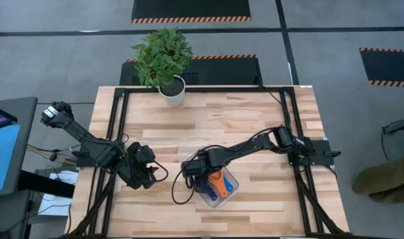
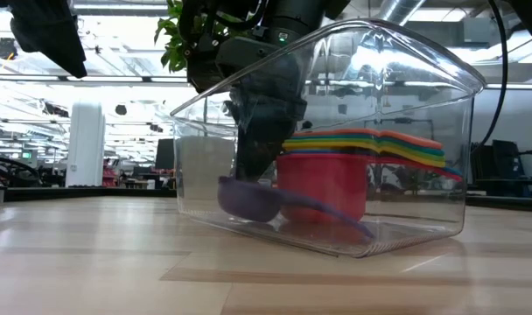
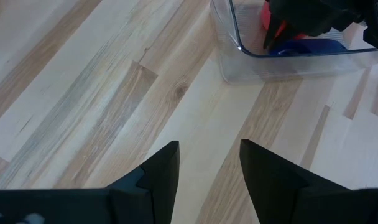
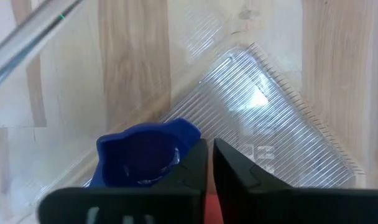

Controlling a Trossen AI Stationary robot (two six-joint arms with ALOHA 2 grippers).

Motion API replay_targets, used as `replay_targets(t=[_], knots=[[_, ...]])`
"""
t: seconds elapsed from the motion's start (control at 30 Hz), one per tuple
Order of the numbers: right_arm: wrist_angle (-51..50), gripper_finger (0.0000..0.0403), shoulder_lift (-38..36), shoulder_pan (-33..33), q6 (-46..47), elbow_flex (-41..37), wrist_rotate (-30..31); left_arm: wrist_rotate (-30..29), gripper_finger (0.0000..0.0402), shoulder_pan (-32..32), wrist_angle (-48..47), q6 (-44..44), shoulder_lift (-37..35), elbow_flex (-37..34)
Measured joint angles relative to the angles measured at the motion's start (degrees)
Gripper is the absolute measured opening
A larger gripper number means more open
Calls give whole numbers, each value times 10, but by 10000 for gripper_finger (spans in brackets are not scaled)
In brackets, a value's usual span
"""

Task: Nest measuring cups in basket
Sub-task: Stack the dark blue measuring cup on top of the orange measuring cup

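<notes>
The clear basket (image 1: 234,190) (image 2: 406,105) stands on the table's near middle. Inside it sits a nested stack of measuring cups (image 2: 323,188), red lowest in view, with orange, yellow and green handles fanned above. A dark blue cup (image 2: 247,199) (image 4: 145,152) lies apart on the basket floor beside the stack. My right gripper (image 4: 211,158) (image 2: 264,149) reaches down into the basket with its fingers shut, right beside the dark blue cup's bowl. My left gripper (image 3: 207,162) (image 1: 145,170) is open over bare table, left of the basket. My right gripper comes into the basket from above, pointing down, fingers shut with nothing between them. One finger (image 4: 192,165) stands right against the rim of the dark blue cup's bowl (image 4: 183,134); whether it touches that rim I cannot tell. The cup rests on the basket floor.
A white pot with a green plant (image 1: 172,91) stands at the table's far edge. Black frame rails (image 1: 119,126) run along the table's left and right sides. Bare wood lies between my left gripper and the basket's corner (image 3: 239,62), and beyond the basket.
</notes>
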Motion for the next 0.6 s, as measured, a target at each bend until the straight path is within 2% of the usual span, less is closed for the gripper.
replay_targets(t=[0.43, 0.6], knots=[[-6, 155, 0, -17, -36, 0, -2, 0, 158, 0, 0, 0, 0, 0], [-6, 201, -1, -15, -86, 0, -47, 0, 158, 0, 0, 0, 0, 0]])
